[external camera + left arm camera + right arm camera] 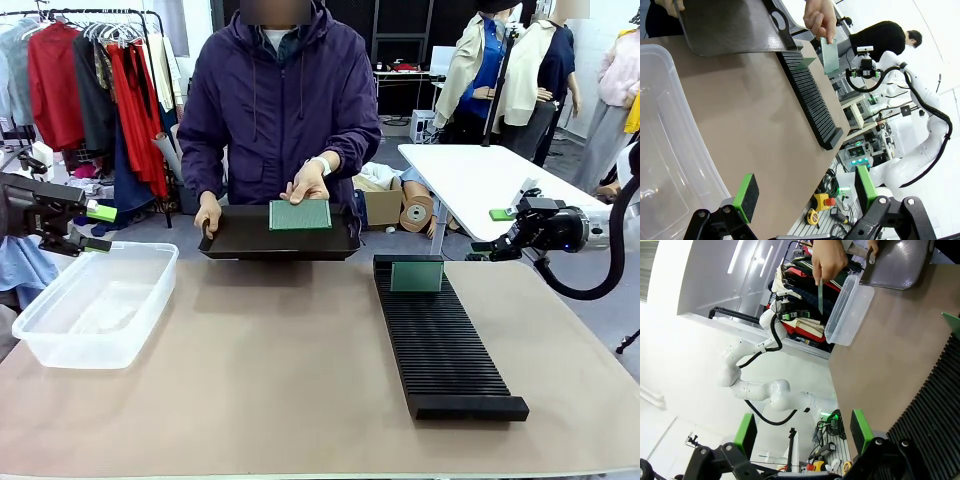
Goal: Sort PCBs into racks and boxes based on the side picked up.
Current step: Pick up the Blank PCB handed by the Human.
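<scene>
Front view: PCB (416,275) lower edge inside rack (445,355)

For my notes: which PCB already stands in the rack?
The PCB upright at the rack's far end; the other PCB is in the person's hand.

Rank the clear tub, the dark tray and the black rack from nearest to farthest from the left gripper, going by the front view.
1. Clear tub: at the table's left edge, just under the left gripper.
2. Dark tray: held by the person at the far side, near the middle.
3. Black rack: on the table's right half, farthest away.
</scene>
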Robot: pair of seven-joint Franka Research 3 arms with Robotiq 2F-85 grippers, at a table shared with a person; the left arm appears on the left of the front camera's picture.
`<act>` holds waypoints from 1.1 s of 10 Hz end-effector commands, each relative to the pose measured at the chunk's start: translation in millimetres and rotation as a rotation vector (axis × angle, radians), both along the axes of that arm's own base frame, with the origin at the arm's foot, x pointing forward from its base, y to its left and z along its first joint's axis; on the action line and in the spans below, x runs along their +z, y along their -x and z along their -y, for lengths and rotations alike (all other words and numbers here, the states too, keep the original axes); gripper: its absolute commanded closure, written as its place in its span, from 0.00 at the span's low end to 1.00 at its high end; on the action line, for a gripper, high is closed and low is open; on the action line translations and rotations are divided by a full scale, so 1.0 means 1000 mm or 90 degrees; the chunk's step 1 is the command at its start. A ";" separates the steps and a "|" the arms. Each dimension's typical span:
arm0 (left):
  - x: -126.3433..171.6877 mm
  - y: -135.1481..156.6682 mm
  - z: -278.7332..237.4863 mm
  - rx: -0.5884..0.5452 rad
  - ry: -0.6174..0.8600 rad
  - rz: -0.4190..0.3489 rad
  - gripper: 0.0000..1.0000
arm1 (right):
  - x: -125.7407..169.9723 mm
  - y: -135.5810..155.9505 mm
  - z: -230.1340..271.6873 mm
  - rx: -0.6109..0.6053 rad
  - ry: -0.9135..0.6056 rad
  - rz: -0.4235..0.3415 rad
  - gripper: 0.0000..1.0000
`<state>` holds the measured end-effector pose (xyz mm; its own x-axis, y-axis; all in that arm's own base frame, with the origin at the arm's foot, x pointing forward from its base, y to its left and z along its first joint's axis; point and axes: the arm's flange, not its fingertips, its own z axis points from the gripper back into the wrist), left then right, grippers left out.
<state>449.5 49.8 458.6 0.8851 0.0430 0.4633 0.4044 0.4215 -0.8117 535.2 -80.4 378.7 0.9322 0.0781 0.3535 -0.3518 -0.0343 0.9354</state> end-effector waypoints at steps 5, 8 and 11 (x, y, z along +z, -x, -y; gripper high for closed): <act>0.002 0.000 -0.001 0.001 0.000 0.001 0.00 | 0.001 -0.001 -0.001 -0.004 0.003 0.013 0.00; 0.002 0.000 -0.001 0.001 0.000 0.001 0.00 | 0.001 -0.001 -0.001 -0.004 0.003 0.013 0.00; 0.002 0.000 -0.001 0.001 0.000 0.001 0.00 | 0.006 -0.006 -0.011 -0.014 0.011 -0.007 0.00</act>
<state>449.5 49.8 458.6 0.8851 0.0430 0.4634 0.4044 0.4216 -0.8116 536.9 -77.0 378.4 0.9325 0.0797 0.3523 -0.3513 -0.0267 0.9359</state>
